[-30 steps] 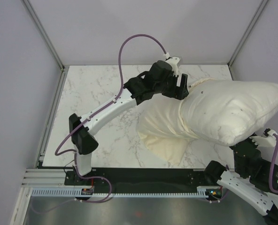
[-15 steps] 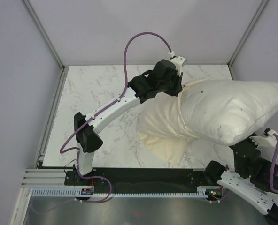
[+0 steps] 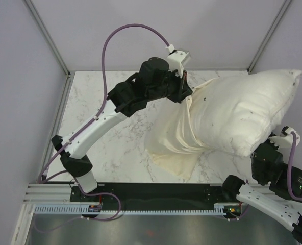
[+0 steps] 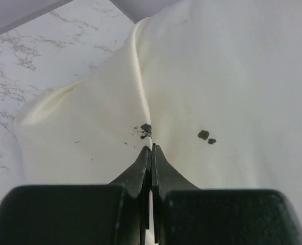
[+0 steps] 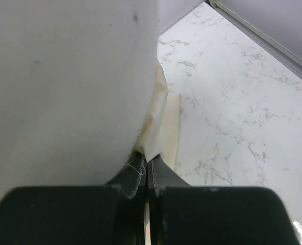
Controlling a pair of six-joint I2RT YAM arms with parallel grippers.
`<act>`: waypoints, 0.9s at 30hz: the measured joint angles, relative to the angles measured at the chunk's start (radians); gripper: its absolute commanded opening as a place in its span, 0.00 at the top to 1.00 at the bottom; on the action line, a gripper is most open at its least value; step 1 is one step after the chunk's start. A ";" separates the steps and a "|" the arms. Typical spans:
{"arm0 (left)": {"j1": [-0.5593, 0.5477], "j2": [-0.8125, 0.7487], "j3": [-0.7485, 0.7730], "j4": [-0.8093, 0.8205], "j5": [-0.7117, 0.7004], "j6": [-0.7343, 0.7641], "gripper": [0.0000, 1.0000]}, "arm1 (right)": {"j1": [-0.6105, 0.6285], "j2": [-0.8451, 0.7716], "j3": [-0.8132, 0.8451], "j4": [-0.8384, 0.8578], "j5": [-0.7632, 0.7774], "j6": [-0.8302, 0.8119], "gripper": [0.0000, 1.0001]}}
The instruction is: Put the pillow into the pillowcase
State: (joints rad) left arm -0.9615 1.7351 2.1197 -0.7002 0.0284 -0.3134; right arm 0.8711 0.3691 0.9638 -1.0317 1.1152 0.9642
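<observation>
We see the pillow [image 3: 248, 115] lifted over the right side of the worktop [image 3: 105, 117], tilted, far corner high. Its lower-left end sits inside the pillowcase [image 3: 174, 145]; the bigger part is bare. The pillowcase hangs limp and wrinkled off that end, its closed end sagging down toward the worktop's near edge.

The left gripper [image 4: 151, 150] is pressed together on the pillowcase's open hem, right where the cream cloth meets the whiter pillow at the top. The right gripper [image 5: 146, 166] is under the pillow, pinching a cream hem edge; we cannot tell if it also catches pillow cover.

We judge the pillow light but bulky, soft and squashy, so it will bulge and drag against the cloth rather than slide in. The pillowcase is thin and floppy with no stiffness, so it bunches easily and could slip from a pinch. The best hold looks like the hem at two opposite sides of the opening, keeping the mouth spread. We put insertion at well under half.
</observation>
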 measured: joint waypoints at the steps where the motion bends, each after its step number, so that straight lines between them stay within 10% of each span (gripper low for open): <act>1: -0.003 -0.021 0.000 -0.004 0.001 0.000 0.98 | 0.001 0.011 0.016 0.025 -0.006 -0.035 1.00; 9: -0.022 -0.211 -0.043 0.015 0.011 -0.001 0.98 | 0.004 0.232 0.330 0.257 -0.101 -0.348 1.00; 16: -0.023 -0.451 -0.388 0.200 0.008 -0.015 0.98 | 0.004 0.402 0.614 0.396 -0.275 -0.507 1.00; 27: -0.026 -0.433 -0.140 0.094 0.000 0.010 0.98 | 0.004 0.250 0.174 0.490 -0.218 -0.375 1.00</act>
State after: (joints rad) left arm -0.9874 1.3022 1.9797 -0.6064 0.0280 -0.3038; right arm 0.8753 0.6189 1.1378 -0.5415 0.8970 0.5896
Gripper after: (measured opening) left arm 0.029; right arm 0.011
